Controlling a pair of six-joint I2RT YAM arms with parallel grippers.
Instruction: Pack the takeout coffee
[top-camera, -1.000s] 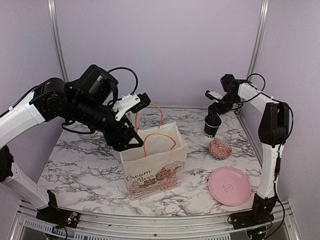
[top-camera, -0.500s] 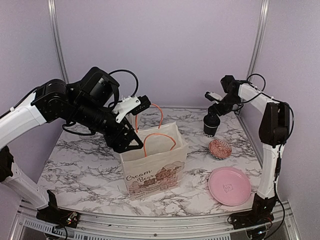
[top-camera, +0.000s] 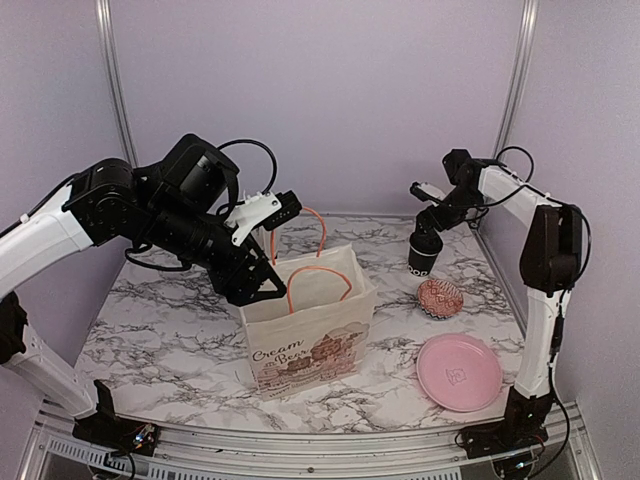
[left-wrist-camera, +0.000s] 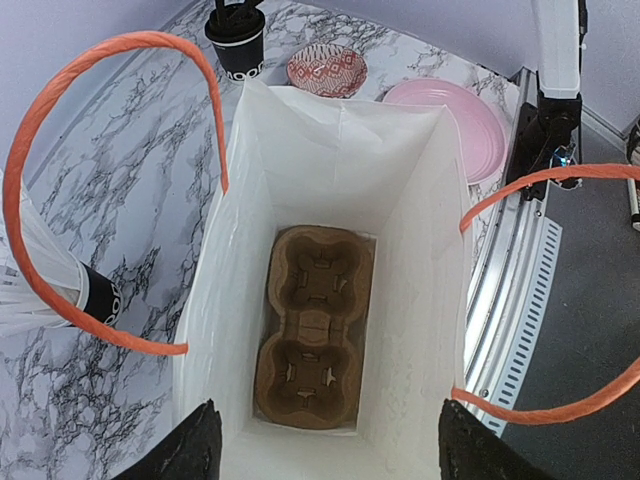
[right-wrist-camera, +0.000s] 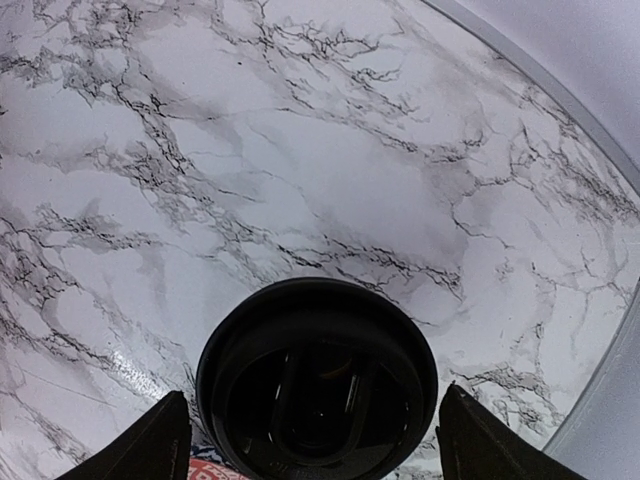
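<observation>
**Takeout coffee (right-wrist-camera: 316, 385) awaits bagging**

Nearest, the paper bag (left-wrist-camera: 340, 130) is spanned at its mouth by the left gripper's (left-wrist-camera: 330, 450) spread jaws, a cardboard tray (left-wrist-camera: 312, 335) below them. Beyond, the lidded coffee sits ungripped between the right gripper's (right-wrist-camera: 320, 445) spread jaws; grasping and loading are judged outstanding.

Lab cell: aluminium frame (top-camera: 112, 80), plain lilac walls (top-camera: 320, 100).

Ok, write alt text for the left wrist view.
Looking down into an open white bag with orange handles, a brown cup tray flat on its bottom. Beyond it on the marble table: a black cup, red bowl, pink plate.
</observation>
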